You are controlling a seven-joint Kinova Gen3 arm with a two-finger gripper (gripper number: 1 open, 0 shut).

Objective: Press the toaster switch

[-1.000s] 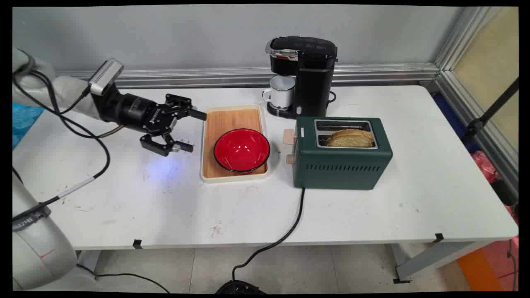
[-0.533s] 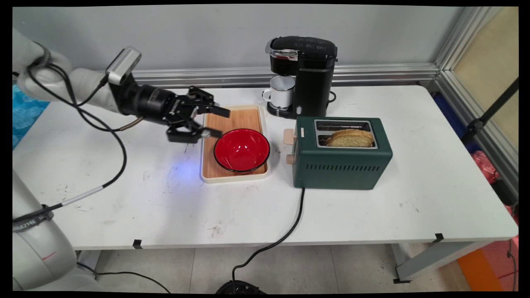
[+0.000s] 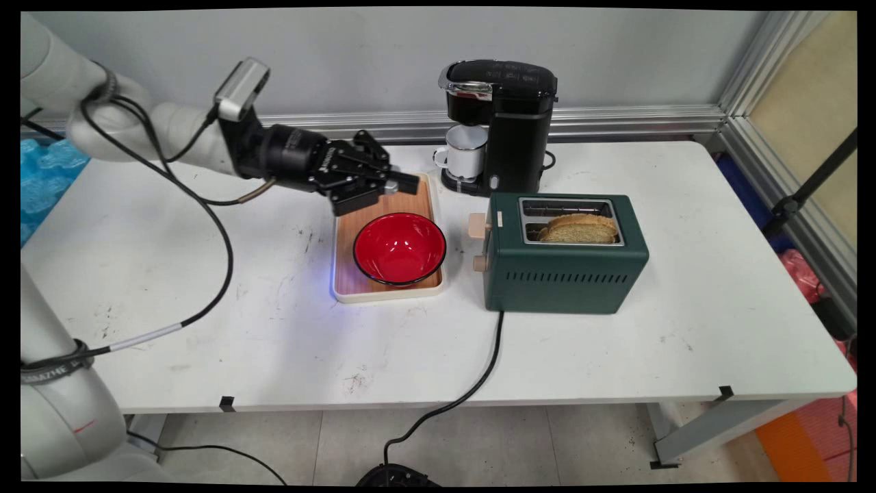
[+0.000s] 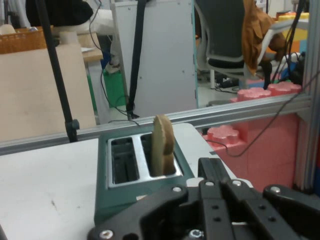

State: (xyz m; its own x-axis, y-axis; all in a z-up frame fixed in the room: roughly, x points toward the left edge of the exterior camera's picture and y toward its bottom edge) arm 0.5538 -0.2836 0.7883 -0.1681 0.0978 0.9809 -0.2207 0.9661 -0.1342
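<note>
Fingers closed, empty, above tray

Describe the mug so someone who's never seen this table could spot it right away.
Find the tall black coffee maker at the table's far edge, by the wall. The small white enamel mug stands on its base under the spout, handle facing left. It is the only cup here; the red bowl sits nearer, on the wooden tray.

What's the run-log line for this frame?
claw: state unclear, over tray's far end | tray: holds red bowl | toaster: bread slice in near slot | coffee maker: white mug under spout
</note>
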